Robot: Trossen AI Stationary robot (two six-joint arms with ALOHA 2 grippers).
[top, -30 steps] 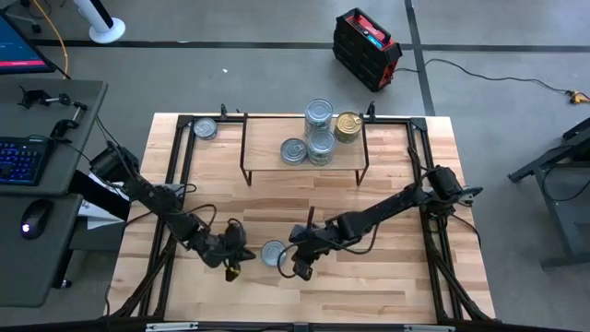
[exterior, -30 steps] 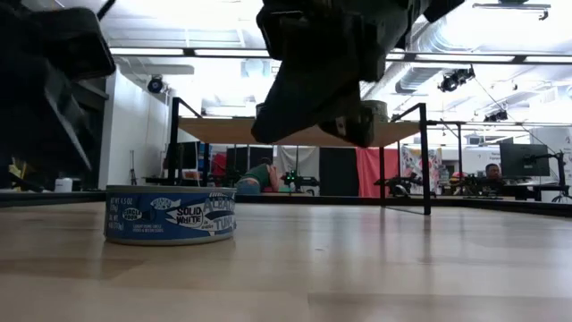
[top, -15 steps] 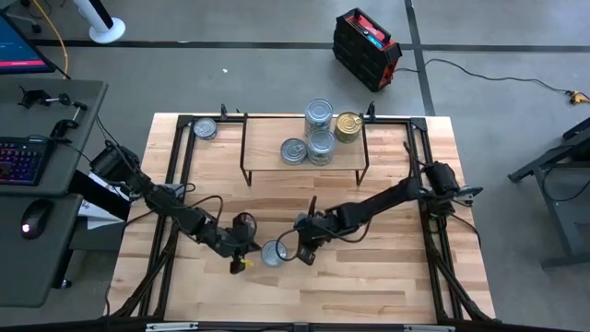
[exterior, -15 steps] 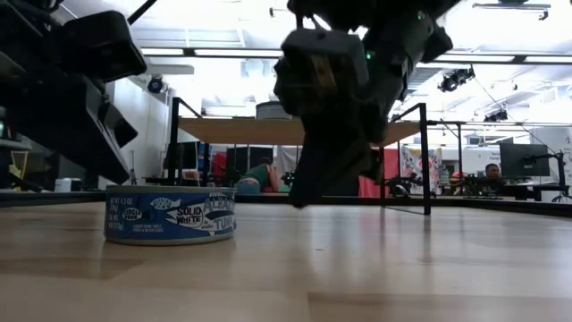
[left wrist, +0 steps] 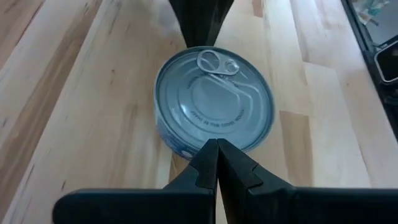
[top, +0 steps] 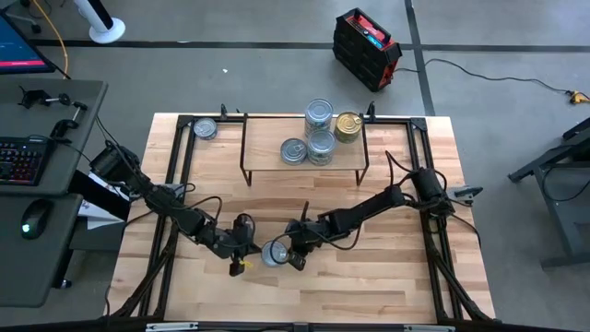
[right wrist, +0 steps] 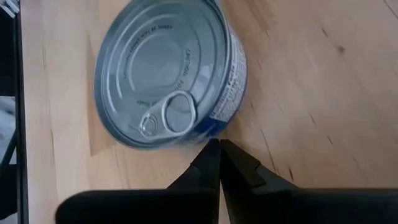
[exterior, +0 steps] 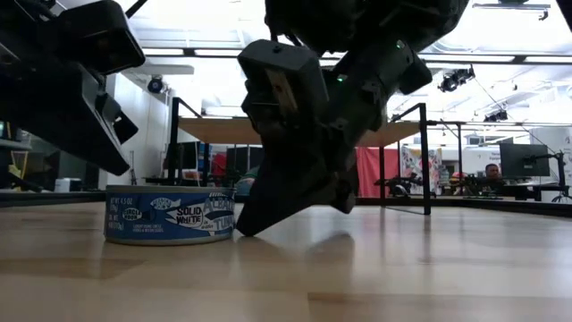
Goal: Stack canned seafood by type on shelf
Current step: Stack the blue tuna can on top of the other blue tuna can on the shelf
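While both jaws stay clenched empty, tin (top: pixel 273 253) between left gripper (top: pixel 241 247), right gripper (top: pixel 293 254), tips beside it.

In the low view, the dark right gripper (exterior: pixel 246 225) is covering most of the low light-wood shelf on black wire legs (exterior: pixel 223 131), hiding the tins stacked there. The flat silver-lidded tin with bluish sides (right wrist: pixel 168 81), just ahead of the closed jaws, is running off the right wrist picture's edge, its printing blurring unreadably.
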